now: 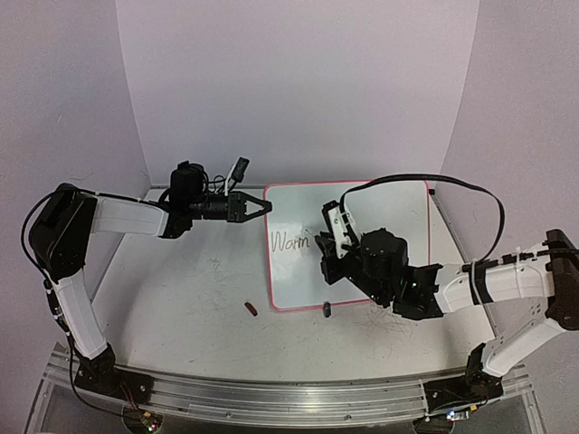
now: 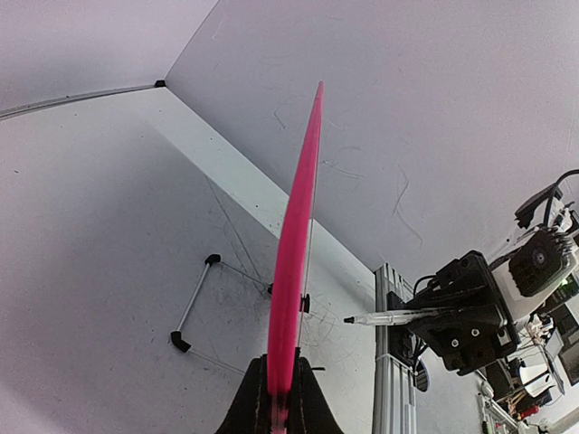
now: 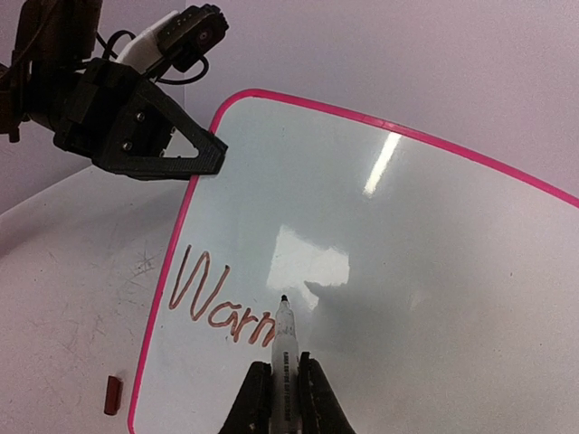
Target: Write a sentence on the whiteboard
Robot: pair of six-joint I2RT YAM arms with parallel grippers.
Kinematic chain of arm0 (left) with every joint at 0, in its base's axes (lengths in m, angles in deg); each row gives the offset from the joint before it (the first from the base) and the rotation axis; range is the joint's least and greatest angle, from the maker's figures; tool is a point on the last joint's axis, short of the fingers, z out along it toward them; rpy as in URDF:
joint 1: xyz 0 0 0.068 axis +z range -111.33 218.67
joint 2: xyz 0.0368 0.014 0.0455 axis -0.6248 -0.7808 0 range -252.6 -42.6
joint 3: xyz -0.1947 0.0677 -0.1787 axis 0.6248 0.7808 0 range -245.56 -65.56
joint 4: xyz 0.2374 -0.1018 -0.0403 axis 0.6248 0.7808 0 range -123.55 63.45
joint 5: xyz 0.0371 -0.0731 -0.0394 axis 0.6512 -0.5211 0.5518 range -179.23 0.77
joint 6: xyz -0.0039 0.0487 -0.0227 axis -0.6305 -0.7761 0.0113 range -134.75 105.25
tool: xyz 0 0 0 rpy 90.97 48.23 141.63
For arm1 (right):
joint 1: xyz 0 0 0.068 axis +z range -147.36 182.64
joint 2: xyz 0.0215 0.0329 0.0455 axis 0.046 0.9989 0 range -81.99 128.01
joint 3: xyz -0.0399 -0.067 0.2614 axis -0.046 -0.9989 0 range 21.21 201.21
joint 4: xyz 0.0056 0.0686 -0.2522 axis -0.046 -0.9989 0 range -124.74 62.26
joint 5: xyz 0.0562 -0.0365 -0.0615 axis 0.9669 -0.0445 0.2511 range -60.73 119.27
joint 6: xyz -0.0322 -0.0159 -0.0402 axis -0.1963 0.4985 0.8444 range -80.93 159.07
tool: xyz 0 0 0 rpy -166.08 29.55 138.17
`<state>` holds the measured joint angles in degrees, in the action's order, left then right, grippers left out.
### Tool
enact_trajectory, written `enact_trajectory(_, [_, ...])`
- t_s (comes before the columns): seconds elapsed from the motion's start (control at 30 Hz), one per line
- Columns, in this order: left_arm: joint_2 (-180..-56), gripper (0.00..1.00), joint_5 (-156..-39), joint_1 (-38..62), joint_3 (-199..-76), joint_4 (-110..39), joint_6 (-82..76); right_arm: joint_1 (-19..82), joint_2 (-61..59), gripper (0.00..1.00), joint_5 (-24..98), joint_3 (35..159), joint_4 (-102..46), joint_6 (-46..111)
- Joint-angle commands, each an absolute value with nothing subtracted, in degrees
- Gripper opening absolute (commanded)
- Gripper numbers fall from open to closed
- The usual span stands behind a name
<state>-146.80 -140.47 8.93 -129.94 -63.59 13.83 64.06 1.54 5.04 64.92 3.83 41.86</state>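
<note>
The rectangular white whiteboard (image 1: 380, 217), thin pink frame and rounded corners, lies right of centre on the scuffed grey bench (image 1: 172, 289), close to the back wall. Whether it rests flat there I cannot tell. Near its left edge is a red-brown handwritten word (image 1: 289, 242) that reads roughly "Warm", with its last letter partly behind a pen. That slim white marker pen (image 3: 285, 348) points its dark tip at the board just right of the writing. Whether the tip touches the surface I cannot tell.

The right gripper (image 3: 280, 402) has its jaws clamped on the pen's barrel. The left gripper (image 1: 265, 207) reaches in from the left, its jaws clamped on the pink frame at the board's far left corner. Its wrist view shows the frame edge-on between them.

A small black clip foot (image 1: 327, 310) sits at the board's near edge. A small red-brown cap (image 1: 251, 309) lies on the bench just left of the near left corner.
</note>
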Motion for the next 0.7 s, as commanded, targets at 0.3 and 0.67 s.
enact_trajectory(0.3, [-146.3, 0.00, -139.2, 6.9, -130.1, -61.6, 14.8, 64.2, 3.4, 0.00, -2.1, 67.6, 1.9, 39.5])
enact_trajectory(0.67, [-146.4, 0.00, -139.4, 6.9, -130.1, -61.6, 14.8, 63.4, 4.5, 0.00, -0.9, 68.2, 2.9, 37.9])
